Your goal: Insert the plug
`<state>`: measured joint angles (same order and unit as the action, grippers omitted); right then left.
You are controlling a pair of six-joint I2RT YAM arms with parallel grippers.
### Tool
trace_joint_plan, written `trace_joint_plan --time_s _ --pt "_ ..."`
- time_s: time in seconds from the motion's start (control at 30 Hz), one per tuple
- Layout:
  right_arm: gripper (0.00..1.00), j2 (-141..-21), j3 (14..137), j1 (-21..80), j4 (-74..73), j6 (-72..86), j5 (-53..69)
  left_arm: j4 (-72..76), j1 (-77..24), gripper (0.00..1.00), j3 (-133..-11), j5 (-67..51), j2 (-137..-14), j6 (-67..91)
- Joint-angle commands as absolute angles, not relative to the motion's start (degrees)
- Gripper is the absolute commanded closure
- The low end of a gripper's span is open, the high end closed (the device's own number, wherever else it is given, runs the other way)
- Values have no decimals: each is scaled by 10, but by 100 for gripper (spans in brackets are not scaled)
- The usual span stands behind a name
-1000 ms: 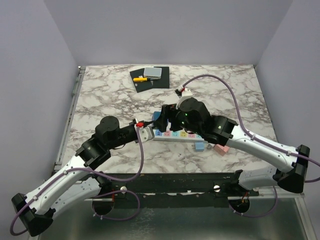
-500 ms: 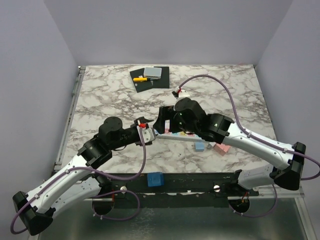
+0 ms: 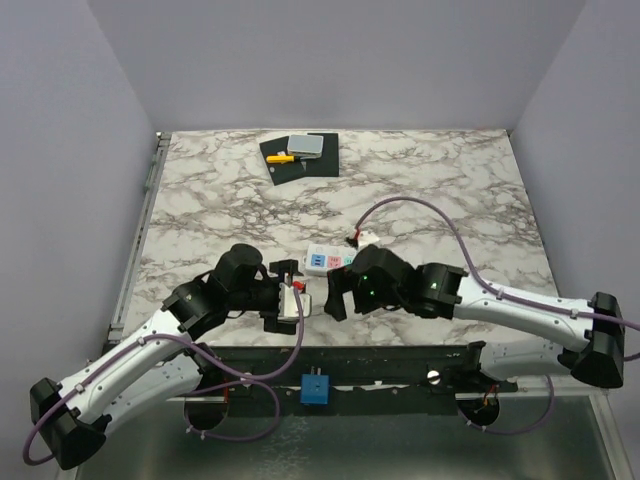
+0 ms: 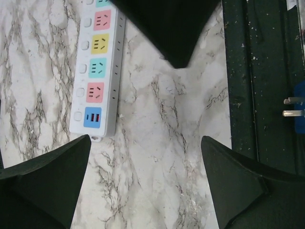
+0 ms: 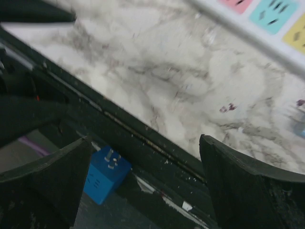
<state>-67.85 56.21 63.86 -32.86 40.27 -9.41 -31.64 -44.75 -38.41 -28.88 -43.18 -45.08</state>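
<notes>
The right gripper (image 5: 145, 140) hangs with its fingers spread wide and nothing between them, tilted over the near edge of the marble table (image 3: 450, 180). That aim makes sense, because the blue plug (image 5: 107, 174) is not on the table: it lies below the edge on the dark front ledge (image 4: 243, 71), between the two arm bases, its metal prongs bare and in plain view. The left gripper (image 4: 145, 143) is likewise parted and empty, hovering just beside the right one near that same edge. Its camera looks down on the near end of the white power strip (image 4: 97, 71), and the plug shows only at the far right of that view. The strip lies flat on the marble, its coloured sockets facing up and none occupied in the part that shows, with its length running away from the left gripper. No gripper touches the strip, so it would likely slide under a push. My reading is that insertion cannot start yet: the plug has to be picked off the ledge first, and the right arm looks better lined up for that. The ledge sits lower than the tabletop, so the reach may be awkward. The grasp should leave the prongs clear and pointing away from the fingers, so they can go down into a socket.
</notes>
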Motion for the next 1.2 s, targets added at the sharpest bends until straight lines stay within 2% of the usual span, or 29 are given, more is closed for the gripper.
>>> trace_joint_plan --time_s 0.0,0.1,0.23,0.53,0.77,1.17 --pt "0 -739 571 736 -349 379 -79 -287 -450 1 -358 -267 -410 -445" --pt "0 -779 581 782 -347 360 -81 -268 -448 1 -353 -237 -404 -421" --pt "0 -766 561 801 -310 321 -78 -218 -442 1 -342 -160 -398 -368" --pt "0 -781 520 929 -235 172 -103 -228 -407 1 -375 -88 -475 -294" --pt "0 -772 473 978 -139 121 -98 -306 -364 1 -432 -100 -508 -268" --pt "2 -863 496 991 -119 75 -147 -368 -355 1 -486 -86 -510 -235"
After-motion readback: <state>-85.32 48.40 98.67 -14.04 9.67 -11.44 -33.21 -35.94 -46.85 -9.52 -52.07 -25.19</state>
